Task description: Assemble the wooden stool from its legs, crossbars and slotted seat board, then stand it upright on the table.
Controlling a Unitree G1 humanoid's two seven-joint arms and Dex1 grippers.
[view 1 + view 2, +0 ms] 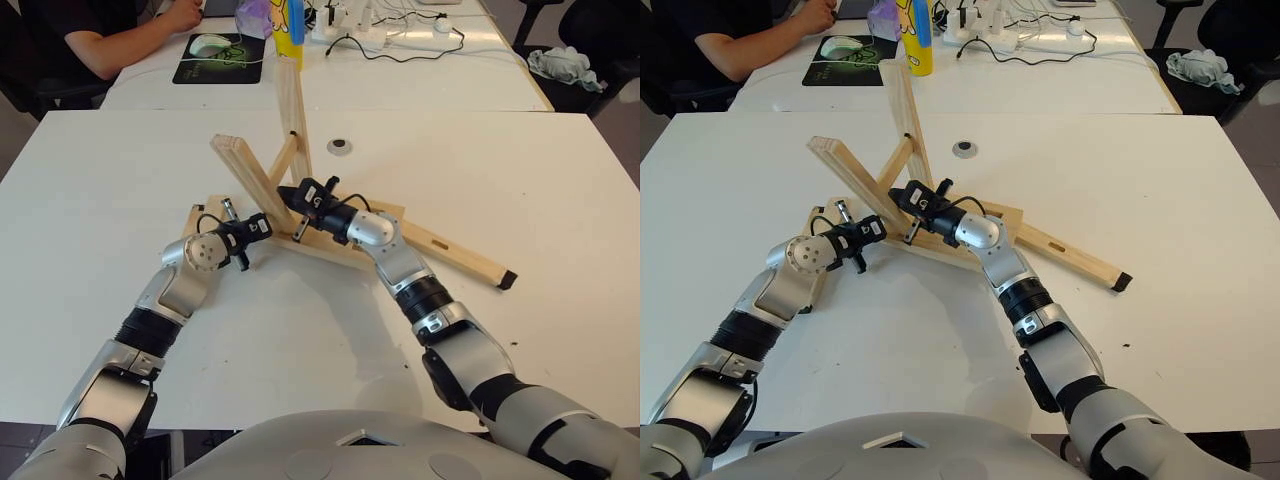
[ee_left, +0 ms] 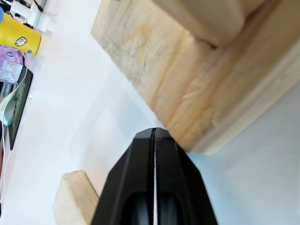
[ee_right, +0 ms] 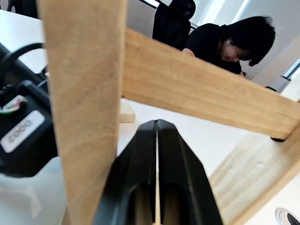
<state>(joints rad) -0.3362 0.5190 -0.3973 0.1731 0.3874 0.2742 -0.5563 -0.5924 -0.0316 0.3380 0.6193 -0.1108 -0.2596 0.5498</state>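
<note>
- The half-built stool stands mid-counter: a leaning leg and an upright leg rise in a V from the flat seat board, joined by a short crossbar
- The leaning leg's long axis tilts toward the robot's left; the upright one tips slightly away
- A loose leg lies flat, its long axis running to the robot's right and nearer, dark-tipped end outermost
- Solid timber: likely stiff, fairly light and not fragile, though the slotted joints may wobble, so hold a leg by its flat faces near mid-length
- The left hand and right hand are both pinched closed on nothing, at the base of the V
- The white counter carries it all
</note>
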